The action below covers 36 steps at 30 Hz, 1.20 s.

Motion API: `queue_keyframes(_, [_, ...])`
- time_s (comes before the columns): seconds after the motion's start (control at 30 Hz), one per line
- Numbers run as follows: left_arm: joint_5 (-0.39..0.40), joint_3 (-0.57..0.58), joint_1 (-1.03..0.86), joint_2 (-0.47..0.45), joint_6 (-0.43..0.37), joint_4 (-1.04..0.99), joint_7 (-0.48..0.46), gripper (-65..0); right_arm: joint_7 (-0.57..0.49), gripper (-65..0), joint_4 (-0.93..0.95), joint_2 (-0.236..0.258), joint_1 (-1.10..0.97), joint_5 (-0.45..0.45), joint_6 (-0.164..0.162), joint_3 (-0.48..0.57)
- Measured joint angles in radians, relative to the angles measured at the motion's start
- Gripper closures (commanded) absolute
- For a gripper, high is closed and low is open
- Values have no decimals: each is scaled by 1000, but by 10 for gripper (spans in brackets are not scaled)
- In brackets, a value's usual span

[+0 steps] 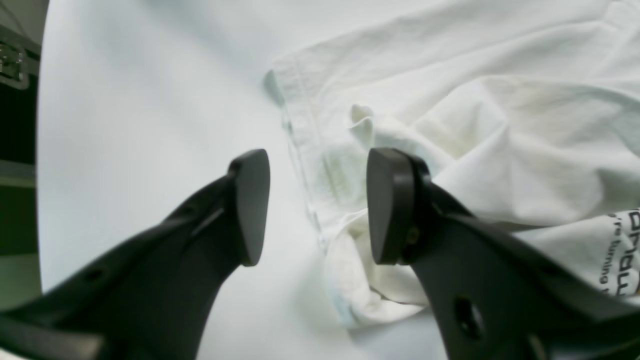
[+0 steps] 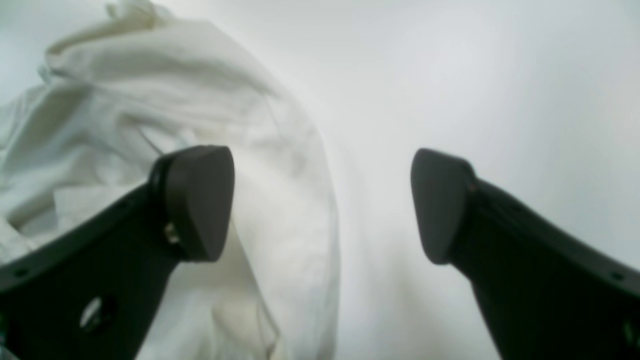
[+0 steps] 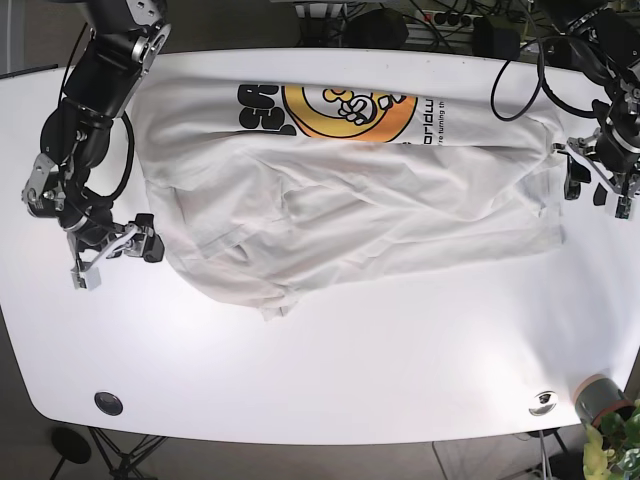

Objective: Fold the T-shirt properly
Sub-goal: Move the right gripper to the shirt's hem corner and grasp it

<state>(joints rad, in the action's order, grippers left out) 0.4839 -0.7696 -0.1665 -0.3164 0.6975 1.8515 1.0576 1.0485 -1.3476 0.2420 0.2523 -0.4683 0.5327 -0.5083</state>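
Rumpled white shirt (image 3: 350, 200) lies across the tabletop (image 3: 400, 360).
Left pincer part open, right one spread wide: left gripper (image 1: 315, 205) straddles the hemmed edge, right gripper (image 2: 320, 205) over soft folds.

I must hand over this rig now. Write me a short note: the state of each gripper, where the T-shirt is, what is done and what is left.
Left gripper: part open, holding nothing, over the hemmed edge of the T-shirt.
Right gripper: open, holding nothing, straddling the opposite edge of the shirt.
T-shirt: lies across the far half of the white table, wrinkled; the printed logo shows along its far edge.
Done: one long fold seems made, but uneven.
Left: grasp the two ends, smooth the cloth, finish the folds.
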Motion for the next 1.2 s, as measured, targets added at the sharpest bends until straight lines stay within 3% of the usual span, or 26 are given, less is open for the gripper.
queue_keyframes(0.37, [-10, 0, -2, 0, 0, 0, 0, -293, -276, -517, 328, 29, 63, 34, -4, 132])
queue_keyframes(0.77, [-12, 0, -2, 0, 0, -1, 1, -293, -308, -496, 344, -29, 76, 35, 0, 173])
queue_keyframes(1.0, [-12, 0, -2, 0, 0, -1, 0, -293, -310, -322, 348, -28, 76, 36, -8, 173])
queue_keyframes(1.13, [-12, 0, -2, -3, 0, -1, 0, -293, -311, -141, 349, -29, 75, 47, -9, 173])
queue_keyframes(1.2, [-12, 0, 0, -5, 0, -2, 1, -293, -311, -11, 350, -29, 73, 47, -10, 173])
